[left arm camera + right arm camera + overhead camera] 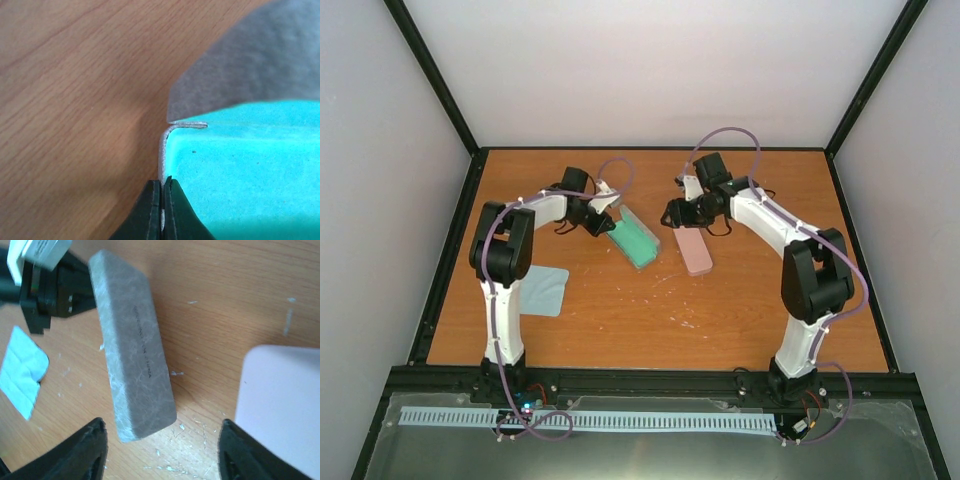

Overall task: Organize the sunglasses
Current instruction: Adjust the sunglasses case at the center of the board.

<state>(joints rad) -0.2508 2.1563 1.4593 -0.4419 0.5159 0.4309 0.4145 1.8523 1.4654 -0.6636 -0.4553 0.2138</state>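
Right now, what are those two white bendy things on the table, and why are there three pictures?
They are robot arms, a left arm and a right arm, each ending in a two-finger pincher called a gripper. One picture looks down from above. The other two come from small cameras on the wrists. On the wooden table lie a grey case, open and turquoise inside, a pink case and a light-blue cloth. The left gripper is pinched shut on the grey case's rim. The right gripper is open and holds nothing, close to both cases. I can't pick out any sunglasses.
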